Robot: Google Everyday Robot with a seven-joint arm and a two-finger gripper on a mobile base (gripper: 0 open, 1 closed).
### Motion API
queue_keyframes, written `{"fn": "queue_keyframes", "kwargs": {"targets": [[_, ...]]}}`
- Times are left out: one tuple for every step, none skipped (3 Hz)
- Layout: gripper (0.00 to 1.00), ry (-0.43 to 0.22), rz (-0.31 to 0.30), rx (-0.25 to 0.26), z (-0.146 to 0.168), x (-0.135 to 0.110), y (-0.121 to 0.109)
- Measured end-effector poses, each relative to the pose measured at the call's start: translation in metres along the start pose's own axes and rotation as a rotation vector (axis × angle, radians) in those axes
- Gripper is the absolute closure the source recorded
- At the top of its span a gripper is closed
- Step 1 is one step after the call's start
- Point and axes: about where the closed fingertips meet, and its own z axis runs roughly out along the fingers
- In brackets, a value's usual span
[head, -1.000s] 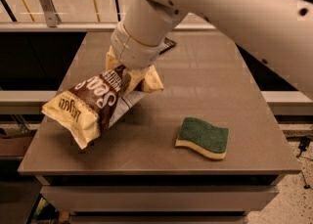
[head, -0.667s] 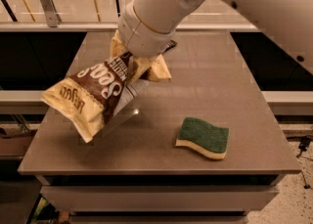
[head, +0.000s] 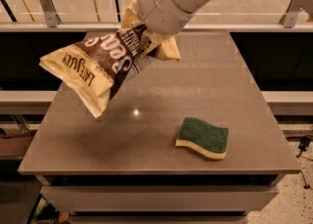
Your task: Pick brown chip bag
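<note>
The brown chip bag (head: 105, 61), dark brown in the middle with white lettering and cream-yellow ends, hangs tilted in the air above the left half of the grey table (head: 220, 86). It is clear of the surface and casts a shadow below. My gripper (head: 149, 39) is at the bag's upper right end, under the white wrist, shut on that crumpled end. The fingers are mostly hidden by the wrist and the bag.
A green-and-yellow sponge (head: 203, 138) lies on the table's front right. A metal rail (head: 49, 8) runs along the back. The table's edges drop off at left, right and front.
The bag has risen from the table and moved up and back with my gripper. The sponge has not moved.
</note>
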Motion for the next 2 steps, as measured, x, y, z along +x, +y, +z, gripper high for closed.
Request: {"fn": "queue_keyframes", "kwargs": {"targets": [[1.00, 0.008, -0.012, 0.058, -0.0136, 0.0099, -0.0184], [1.00, 0.009, -0.012, 0.058, -0.0137, 0.0099, -0.0184]]}}
